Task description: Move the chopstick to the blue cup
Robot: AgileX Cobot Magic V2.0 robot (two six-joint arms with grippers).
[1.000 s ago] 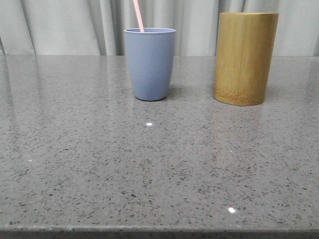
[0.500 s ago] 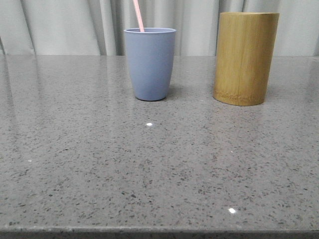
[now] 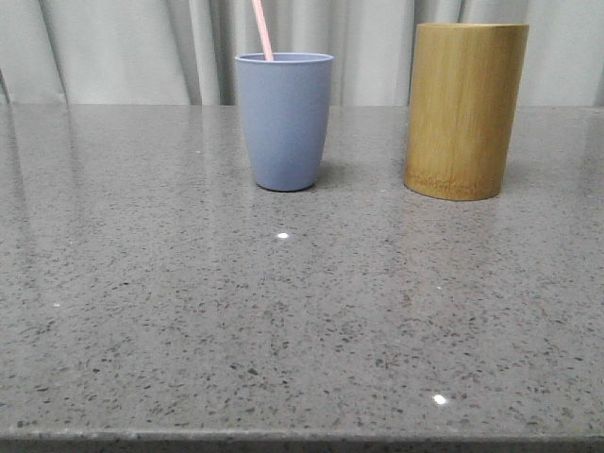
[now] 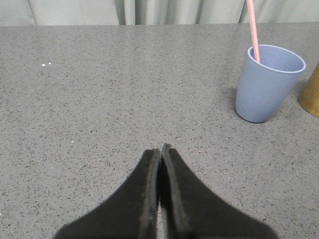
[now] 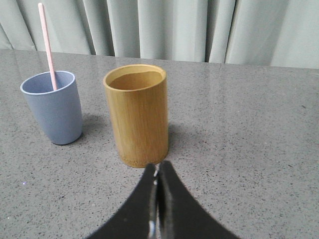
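The blue cup [image 3: 283,123] stands upright on the grey table, left of centre at the back. A pale pink chopstick [image 3: 261,28] leans inside it and sticks out above the rim. The cup [image 4: 266,83] and chopstick [image 4: 253,30] also show in the left wrist view, and the cup [image 5: 54,107] and chopstick [image 5: 47,47] in the right wrist view. My left gripper [image 4: 160,149] is shut and empty, held back well short of the cup. My right gripper [image 5: 158,167] is shut and empty, held back well short of the bamboo cylinder. Neither gripper shows in the front view.
A taller tan bamboo cylinder [image 3: 464,110] stands to the right of the blue cup; its visible inside looks empty in the right wrist view [image 5: 137,114]. A grey-green curtain [image 3: 142,47] hangs behind the speckled grey table [image 3: 302,321], whose front edge runs along the bottom.
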